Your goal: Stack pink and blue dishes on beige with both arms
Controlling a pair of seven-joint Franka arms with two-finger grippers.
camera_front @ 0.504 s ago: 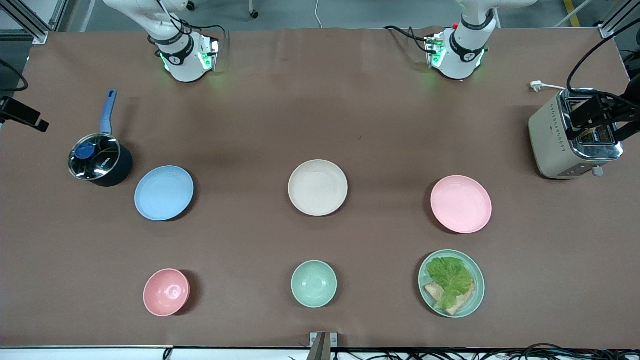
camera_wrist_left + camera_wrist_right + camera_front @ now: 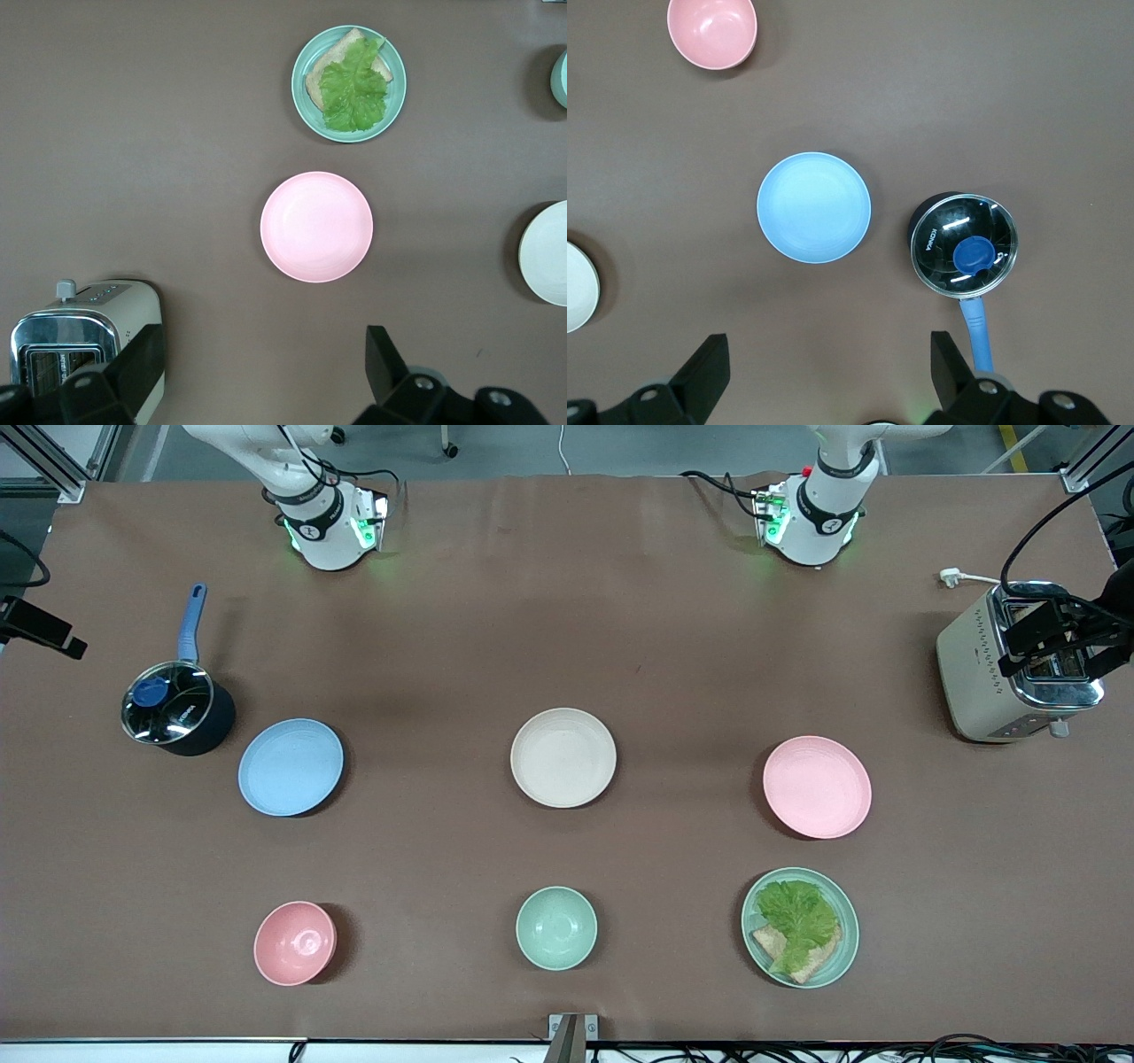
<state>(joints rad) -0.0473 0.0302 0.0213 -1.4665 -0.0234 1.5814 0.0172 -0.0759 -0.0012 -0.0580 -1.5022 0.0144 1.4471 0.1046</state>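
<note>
Three plates lie in a row across the middle of the table: the pale blue plate (image 2: 291, 767) toward the right arm's end, the beige plate (image 2: 563, 757) in the centre, and the pale pink plate (image 2: 817, 786) toward the left arm's end. All three are bare and apart. My left gripper (image 2: 261, 372) hangs open high over the table between the toaster and the pink plate (image 2: 316, 227), holding nothing. High above bare table, my right gripper (image 2: 827, 372) is also open, with the blue plate (image 2: 813, 207) and the pot below it.
A lidded dark pot (image 2: 177, 708) with a blue handle stands next to the blue plate. A toaster (image 2: 1019, 664) stands at the left arm's end. Nearer the front camera are a pink bowl (image 2: 295, 942), a mint bowl (image 2: 556, 927) and a mint plate with lettuce (image 2: 800, 927).
The left gripper has shifted slightly over the toaster in the front view. The plates and the right arm have not moved.
</note>
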